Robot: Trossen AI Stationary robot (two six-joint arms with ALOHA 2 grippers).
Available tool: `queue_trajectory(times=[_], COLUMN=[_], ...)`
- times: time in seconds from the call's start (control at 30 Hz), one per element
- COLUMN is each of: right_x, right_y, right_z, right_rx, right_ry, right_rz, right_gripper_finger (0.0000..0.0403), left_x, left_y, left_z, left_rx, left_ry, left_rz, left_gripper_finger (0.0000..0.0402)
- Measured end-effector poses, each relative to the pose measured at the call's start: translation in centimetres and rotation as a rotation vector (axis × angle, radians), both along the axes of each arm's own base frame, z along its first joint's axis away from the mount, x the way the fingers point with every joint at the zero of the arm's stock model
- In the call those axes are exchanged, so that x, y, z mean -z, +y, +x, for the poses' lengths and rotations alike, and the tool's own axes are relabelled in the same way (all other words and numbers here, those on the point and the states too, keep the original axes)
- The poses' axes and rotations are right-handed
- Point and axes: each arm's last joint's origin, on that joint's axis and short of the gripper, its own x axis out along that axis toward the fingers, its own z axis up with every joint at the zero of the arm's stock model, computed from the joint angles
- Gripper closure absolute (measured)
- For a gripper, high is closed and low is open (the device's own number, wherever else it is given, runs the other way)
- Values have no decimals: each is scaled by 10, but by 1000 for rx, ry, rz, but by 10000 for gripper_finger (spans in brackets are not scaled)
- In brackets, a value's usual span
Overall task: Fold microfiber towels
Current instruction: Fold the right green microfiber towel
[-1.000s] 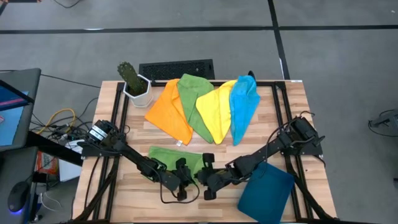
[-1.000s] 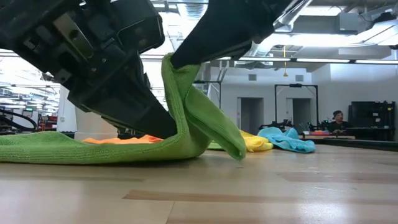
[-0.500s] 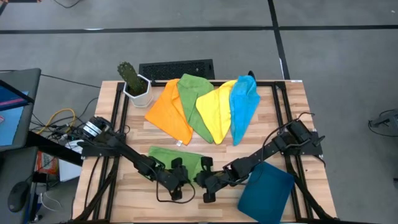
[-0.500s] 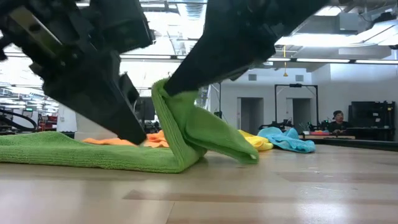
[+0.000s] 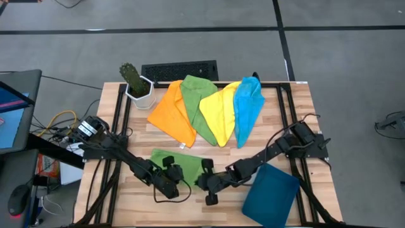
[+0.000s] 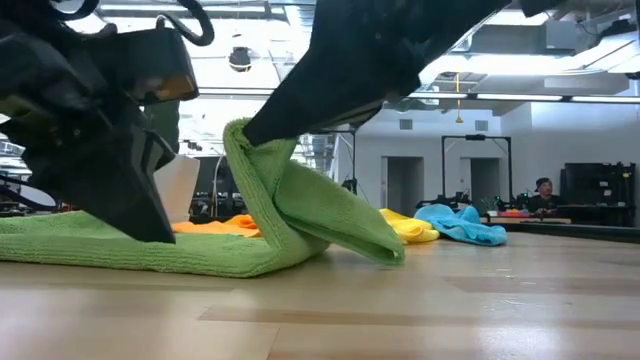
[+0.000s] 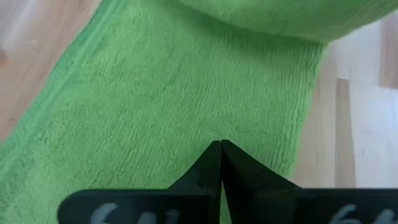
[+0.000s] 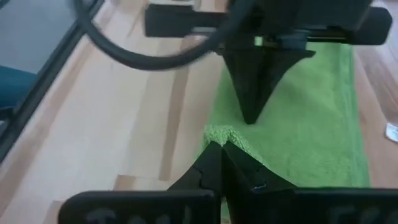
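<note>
So the green towel (image 5: 180, 163) being folded sits near the front edge of the worktop (image 5: 297, 107), roughly in the middle, with the other 4 (orange (image 5: 171, 114), green (image 5: 196, 104), yellow (image 5: 220, 111), blue (image 5: 247, 104)) fanned out along the back edge. The right end effector (image 5: 204, 180) is pinched shut on the towel's edge and has it lifted and curled over toward the left, you can see the raised fold in the low view. The left end effector (image 5: 169, 183) is fully closed with nothing in it, tips just pressing down onto the flat part of the towel like a holding finger

What worries me:
- that pinch looks like it's only on the very hem, so the cloth could slip out mid-fold and flop back open
- the 2 end effectors are really close together, almost tip to tip in the right wrist view. If the right one carries the flap further over, it could run into the left one
- if the left one isn't pressing hard enough, the whole towel just drags along the wood instead of folding, and you get a crooked bunched-up crease
- the teal tray (image 5: 271, 193) at the front right corner sits right beside the right arm, easy to nudge
</note>
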Motion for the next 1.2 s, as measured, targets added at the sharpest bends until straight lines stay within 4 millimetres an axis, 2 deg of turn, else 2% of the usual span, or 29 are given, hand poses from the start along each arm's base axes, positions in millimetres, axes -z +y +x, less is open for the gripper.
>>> queue_trajectory(times=[0.43,0.57,0.67,0.8,1.07,1.2], right_x=[-1,17,21,35,42,46], right_y=[-3,-6,-3,-6,-6,-7], right_z=[3,4,14,13,13,16], right_rx=[-44,-38,-52,-43,-54,-64], right_ry=[-2,49,-4,45,65,55], right_rz=[13,-9,34,17,12,-2], right_gripper_finger=[373,375,375,370,367,346], left_x=[1,1,1,1,1,1], left_y=[2,3,6,7,12,14], left_z=[0,1,1,3,5,7], left_rx=[12,11,5,2,-1,2], left_ry=[-1,-3,3,5,8,6], left_rz=[44,53,54,56,67,73], left_gripper_finger=[401,401,401,401,401,401])
